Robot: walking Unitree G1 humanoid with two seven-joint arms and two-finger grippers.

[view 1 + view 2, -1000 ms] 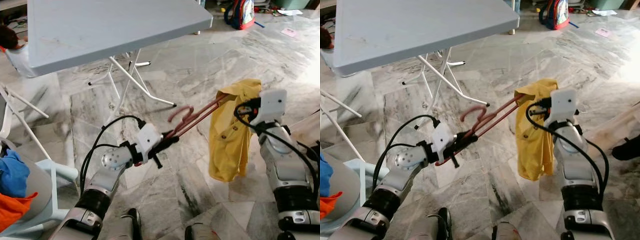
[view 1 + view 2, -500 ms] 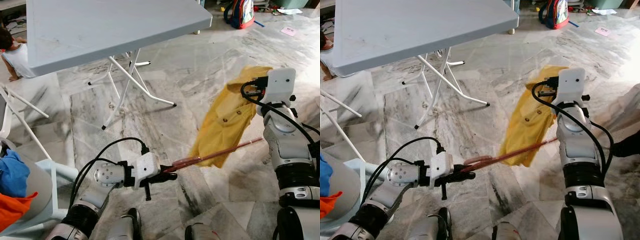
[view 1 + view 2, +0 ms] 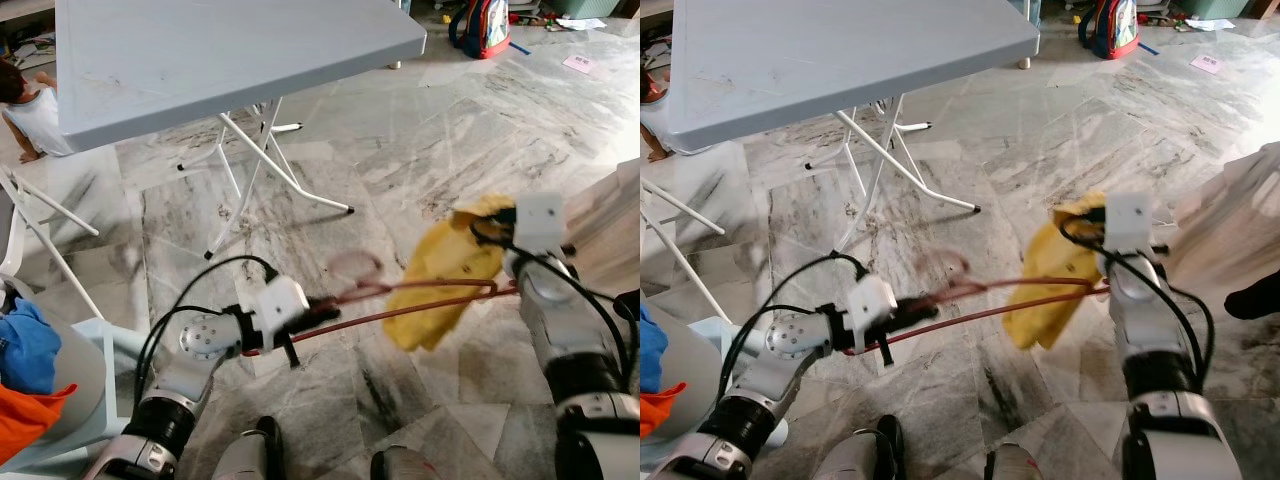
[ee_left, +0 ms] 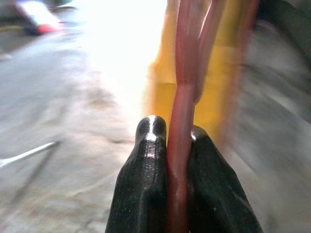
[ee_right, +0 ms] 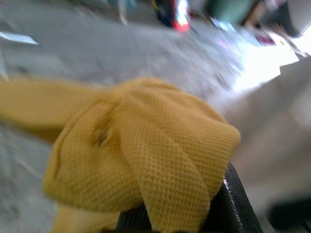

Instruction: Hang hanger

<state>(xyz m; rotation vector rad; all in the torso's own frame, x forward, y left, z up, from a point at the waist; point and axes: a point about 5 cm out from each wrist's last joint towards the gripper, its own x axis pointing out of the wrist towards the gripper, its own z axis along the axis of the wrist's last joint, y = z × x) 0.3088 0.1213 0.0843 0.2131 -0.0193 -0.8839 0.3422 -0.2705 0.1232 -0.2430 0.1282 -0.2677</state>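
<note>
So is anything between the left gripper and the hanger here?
Nothing: the left gripper is already shut on the red hanger, whose far end passes in front of the yellow garment bunched at the right gripper.

Silver arms w/ white wrist boxes, looped black cables, black two-finger left tool.

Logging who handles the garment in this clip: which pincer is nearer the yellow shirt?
Right. The right pincer grips the yellow shirt itself. The left pincer is shut on the red hanger at its hook end, away from the cloth.
</note>
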